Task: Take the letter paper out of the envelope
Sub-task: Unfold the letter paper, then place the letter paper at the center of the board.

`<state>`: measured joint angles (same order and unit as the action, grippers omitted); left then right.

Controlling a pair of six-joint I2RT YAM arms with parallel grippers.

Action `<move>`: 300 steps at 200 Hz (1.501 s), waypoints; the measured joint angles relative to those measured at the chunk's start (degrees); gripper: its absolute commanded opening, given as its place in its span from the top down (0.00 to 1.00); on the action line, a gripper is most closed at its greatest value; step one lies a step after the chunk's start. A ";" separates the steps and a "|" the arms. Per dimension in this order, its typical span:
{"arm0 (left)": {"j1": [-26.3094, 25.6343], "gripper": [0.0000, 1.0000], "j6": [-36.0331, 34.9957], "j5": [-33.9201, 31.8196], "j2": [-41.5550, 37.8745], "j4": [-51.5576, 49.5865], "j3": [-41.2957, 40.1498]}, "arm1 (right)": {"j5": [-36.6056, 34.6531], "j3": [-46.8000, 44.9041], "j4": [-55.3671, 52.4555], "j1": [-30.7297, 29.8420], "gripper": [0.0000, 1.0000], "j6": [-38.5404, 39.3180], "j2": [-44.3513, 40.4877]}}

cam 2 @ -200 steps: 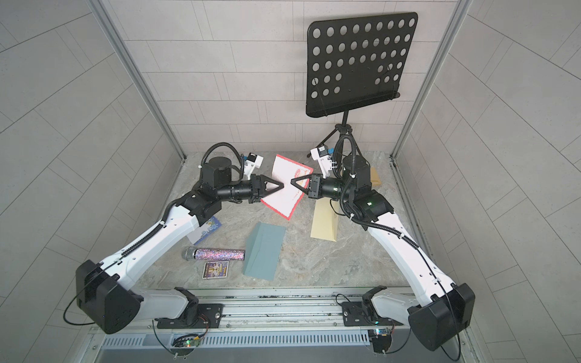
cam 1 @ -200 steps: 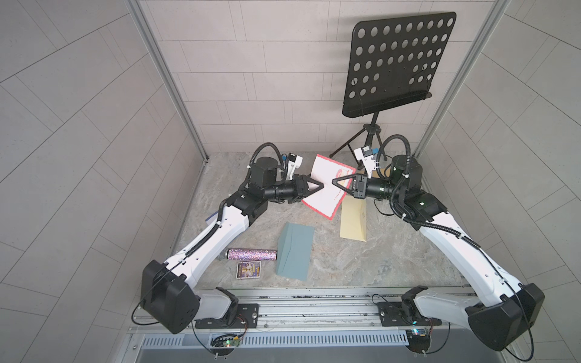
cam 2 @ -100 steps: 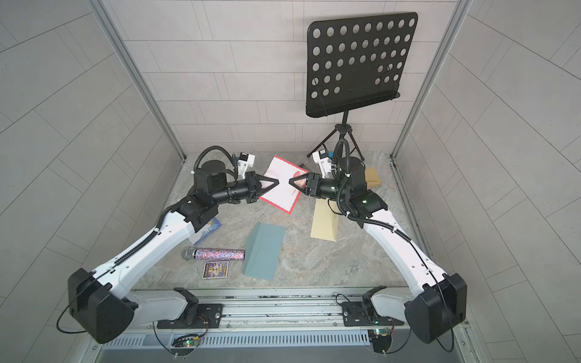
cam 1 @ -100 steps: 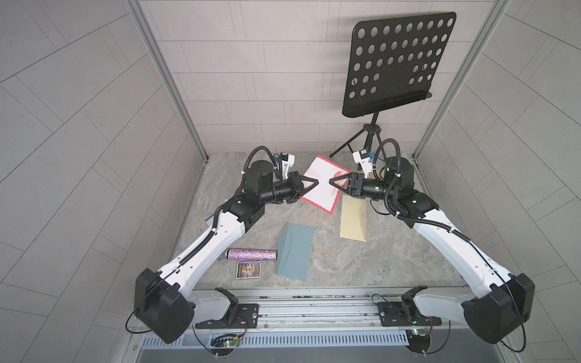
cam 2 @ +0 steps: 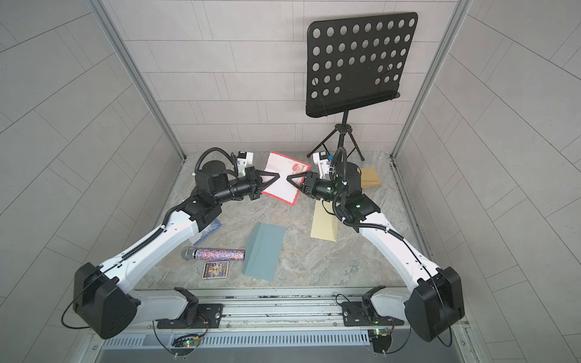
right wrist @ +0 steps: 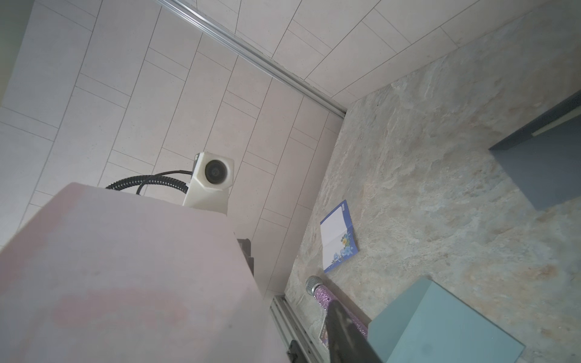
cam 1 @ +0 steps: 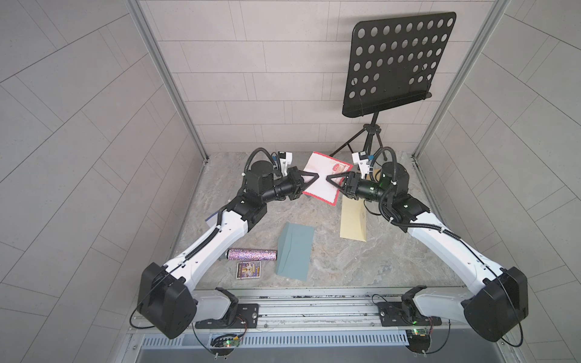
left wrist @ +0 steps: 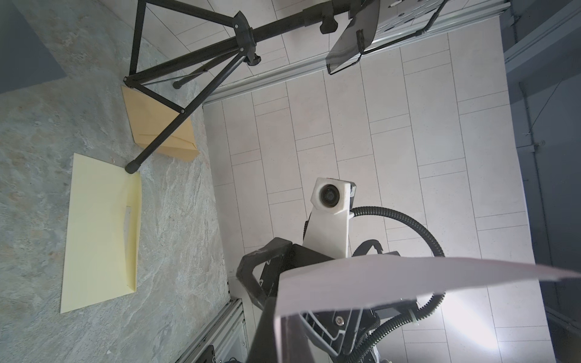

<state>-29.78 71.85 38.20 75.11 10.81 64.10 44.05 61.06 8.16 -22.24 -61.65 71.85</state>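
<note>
Left side of table (cam 1: pixel 345 264): blue card (cam 2: pixel 207 231) half under left arm. Near front: glitter microphone (cam 1: pixel 251 254), picture card (cam 1: pixel 248 270), then teal envelope (cam 1: pixel 295 250) lying flat. Left gripper (cam 1: pixel 316 177) pinched tight on letter paper (cam 1: pixel 323 188). Red-bordered sheet held up off table, centre-far, outside every envelope. Right gripper (cam 1: pixel 328 178): tips at sheet, just beside left's; gripping or parted, cannot tell. Cream envelope (cam 1: pixel 352 223) flat under right wrist. Music stand (cam 1: pixel 399 63) far right, kraft envelope (cam 2: pixel 370 177) by its feet.

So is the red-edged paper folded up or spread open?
Spread open, slightly curved. Both top views show the red-edged letter paper as one full sheet; the left wrist view shows it bowing from the shut left gripper.
</note>
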 measured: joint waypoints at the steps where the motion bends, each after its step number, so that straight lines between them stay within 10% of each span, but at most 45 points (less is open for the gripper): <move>1: 0.00 1.00 0.00 -0.02 0.00 0.02 0.00 | 0.00 0.00 0.09 0.00 0.59 -0.11 0.02; 89: -0.28 1.00 0.33 -0.39 0.37 0.37 -0.07 | -1.53 2.12 -1.05 0.00 1.00 0.04 1.07; 119: -0.55 0.39 -1.62 -0.74 0.39 -2.40 0.26 | -3.43 6.19 -10.67 -0.37 1.00 6.62 1.11; 136: -0.76 0.27 -3.98 -1.73 0.70 -8.09 1.81 | -5.66 10.16 -18.78 -0.63 1.00 12.22 1.27; 209: -1.90 0.25 -17.59 -8.50 2.05 -32.15 7.34 | -18.12 12.66 -41.22 5.09 1.00 25.55 0.09; 300: -1.90 0.26 -22.49 -10.01 -0.81 -37.48 4.74 | -41.99 7.28 -45.11 20.81 1.00 19.21 9.11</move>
<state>-31.68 49.36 28.18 74.30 -26.68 68.84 2.07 68.34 -36.95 -1.43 -42.44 80.97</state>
